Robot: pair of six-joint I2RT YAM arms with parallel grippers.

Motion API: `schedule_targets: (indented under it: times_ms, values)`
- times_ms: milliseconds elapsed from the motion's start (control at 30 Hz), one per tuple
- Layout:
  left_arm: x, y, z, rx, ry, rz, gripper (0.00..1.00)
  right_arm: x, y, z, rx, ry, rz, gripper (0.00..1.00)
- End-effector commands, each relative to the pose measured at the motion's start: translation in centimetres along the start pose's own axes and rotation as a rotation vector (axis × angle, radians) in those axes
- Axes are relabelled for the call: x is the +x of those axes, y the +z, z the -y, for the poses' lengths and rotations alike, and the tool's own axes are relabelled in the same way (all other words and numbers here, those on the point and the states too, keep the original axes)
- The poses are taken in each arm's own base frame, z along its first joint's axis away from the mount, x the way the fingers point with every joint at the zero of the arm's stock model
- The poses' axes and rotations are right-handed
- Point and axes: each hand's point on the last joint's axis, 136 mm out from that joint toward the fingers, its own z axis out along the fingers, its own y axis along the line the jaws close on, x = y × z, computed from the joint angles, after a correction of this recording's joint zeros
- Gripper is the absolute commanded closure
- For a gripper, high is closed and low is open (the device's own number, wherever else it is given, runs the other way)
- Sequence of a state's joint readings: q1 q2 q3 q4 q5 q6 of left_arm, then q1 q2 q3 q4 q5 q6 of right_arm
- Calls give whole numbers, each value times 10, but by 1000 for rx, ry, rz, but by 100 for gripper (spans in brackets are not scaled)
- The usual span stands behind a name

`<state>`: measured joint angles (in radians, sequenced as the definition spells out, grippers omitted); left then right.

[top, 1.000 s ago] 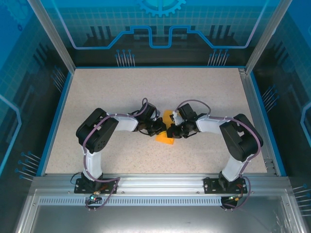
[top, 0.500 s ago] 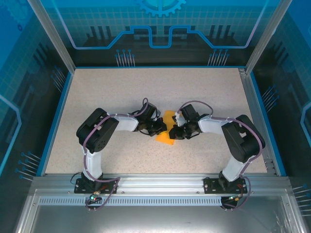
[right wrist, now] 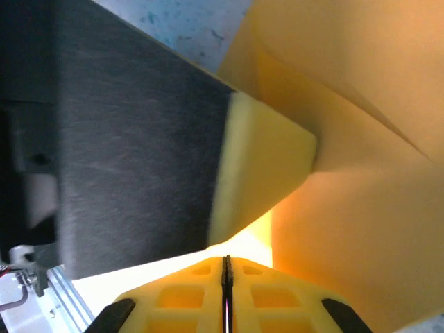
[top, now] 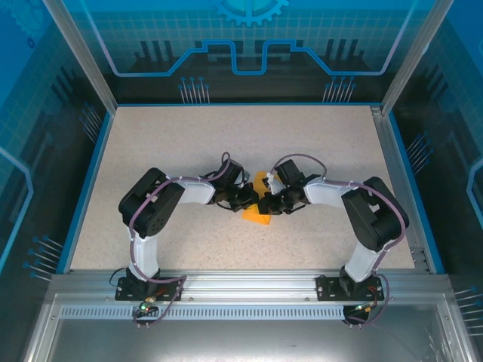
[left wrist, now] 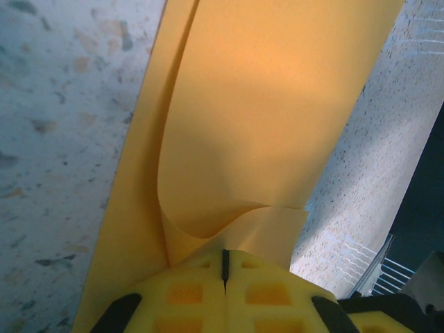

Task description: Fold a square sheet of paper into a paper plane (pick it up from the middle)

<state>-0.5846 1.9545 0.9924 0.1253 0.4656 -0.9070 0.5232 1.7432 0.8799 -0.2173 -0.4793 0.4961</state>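
- The thin orange-yellow square sheet of paper (top: pixel 257 216), already folded into layers, sits at the middle of the speckled beige table (top: pixel 173 143), between the two arms where they meet.
- The left gripper (left wrist: pixel 224 267) is clamped on the near edge of the sheet, its yellow pads pressed together. The paper buckles into a soft curl just in front of them.
- The right gripper (right wrist: pixel 225 276) has its pads slightly open, with the sheet right at its tips. Whether a layer is actually pinched there cannot be told.
- Risk: the curl at the left pads may set as a stray crease if it is pressed flat, which would spoil the fold line.
- Risk: with both grippers this close, pulling apart or twisting would likely tear the thin sheet or drag it out of one clamp.
- Risk: a dark finger with a yellow foam pad (right wrist: pixel 263 159), seemingly the other arm's, crowds the right wrist view, so the fingers may well collide.
- Risk: the layers could slide apart, leaving the edges misaligned.
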Motion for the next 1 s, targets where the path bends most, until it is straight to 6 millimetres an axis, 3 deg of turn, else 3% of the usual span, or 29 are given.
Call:
schedule_targets:
  times_ms: [0,100,300,567,700,967]
  values:
    - [12,8,-18,-61,-10,-42,100,9,7,14,50,13,-42,90]
    - [12,8,-19,-63,-10,-42,100,22,10,29,62,44,-64,90]
    - [13,8,-22,-70,-16,-44,100,27,9,32,66,42,-70,90]
    - [12,8,-22,-71,-15,-43,100,13,-12,-2,-36,-13,-19,87]
    - [12,9,-22,-71,-14,-45,100,17,-11,-11,-63,-28,-34,87]
    - [12,9,-22,-70,-16,-45,100,35,3,31,42,42,-93,88]
